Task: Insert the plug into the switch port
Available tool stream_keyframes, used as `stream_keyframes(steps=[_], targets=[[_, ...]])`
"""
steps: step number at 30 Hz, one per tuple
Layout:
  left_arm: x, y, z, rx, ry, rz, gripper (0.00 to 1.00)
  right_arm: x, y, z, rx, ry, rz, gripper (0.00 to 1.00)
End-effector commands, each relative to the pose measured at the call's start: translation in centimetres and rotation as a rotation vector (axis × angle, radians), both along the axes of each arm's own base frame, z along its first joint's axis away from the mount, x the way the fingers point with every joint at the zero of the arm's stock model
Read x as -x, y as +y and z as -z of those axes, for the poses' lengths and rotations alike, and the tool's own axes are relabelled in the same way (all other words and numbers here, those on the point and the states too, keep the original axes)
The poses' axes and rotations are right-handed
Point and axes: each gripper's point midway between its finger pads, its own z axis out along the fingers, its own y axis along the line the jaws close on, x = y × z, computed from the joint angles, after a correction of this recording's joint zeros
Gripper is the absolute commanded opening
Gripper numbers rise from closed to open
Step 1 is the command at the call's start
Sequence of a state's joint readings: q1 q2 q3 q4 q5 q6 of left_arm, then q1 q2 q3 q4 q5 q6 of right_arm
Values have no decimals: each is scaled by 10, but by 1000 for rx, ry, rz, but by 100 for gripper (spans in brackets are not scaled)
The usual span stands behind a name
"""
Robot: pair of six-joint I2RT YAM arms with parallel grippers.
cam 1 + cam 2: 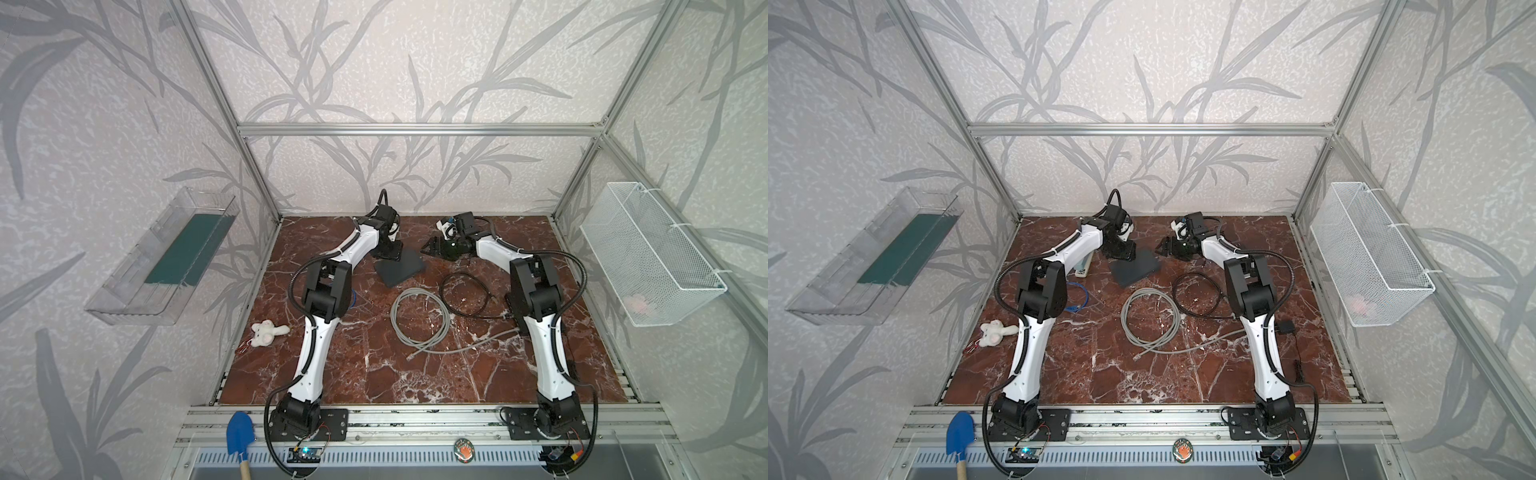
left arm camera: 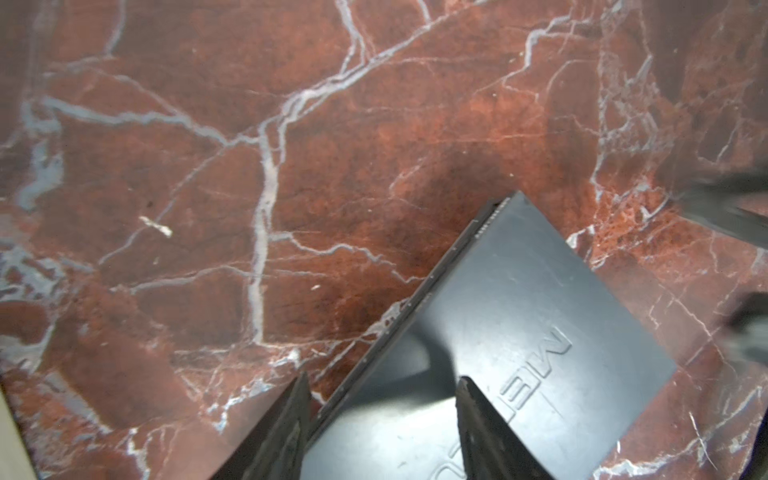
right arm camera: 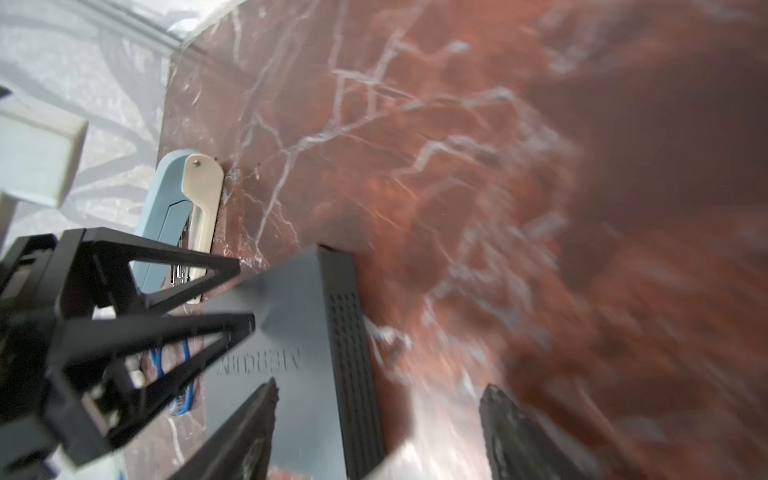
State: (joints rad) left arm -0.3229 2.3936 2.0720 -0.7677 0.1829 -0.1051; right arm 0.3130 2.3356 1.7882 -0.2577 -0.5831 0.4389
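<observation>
Grey leaf-print walls (image 1: 415,62) and an aluminium frame (image 1: 419,129) enclose a red marble table (image 1: 374,374); a wire basket (image 1: 665,257) hangs alongside.

Both arms (image 1: 316,299) stretch forward, elbows raised. The left pincer (image 1: 390,249) points down, jaws apart, gripping nothing. The right pincer (image 1: 428,248) points toward it, jaws wide, empty.

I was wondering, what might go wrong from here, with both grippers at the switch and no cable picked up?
1. The fingers of the left gripper stand open astride one edge of the switch; closing or shifting there might shove or tip it.
2. The right gripper, also open, sits close at the opposite end, so the two may collide.
3. The plug of the grey cable lies unheld nearer the arm bases; its coil lies beside the black cable and might snag.
</observation>
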Motion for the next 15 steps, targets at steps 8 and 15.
stream_keyframes(steps=[8,15], targets=[[-3,5,-11,112,20,-19,58,67,50,-17,-35,150,-32,70],[4,-1,6,160,74,2,58,68,69,2,-77,208,-6,69]])
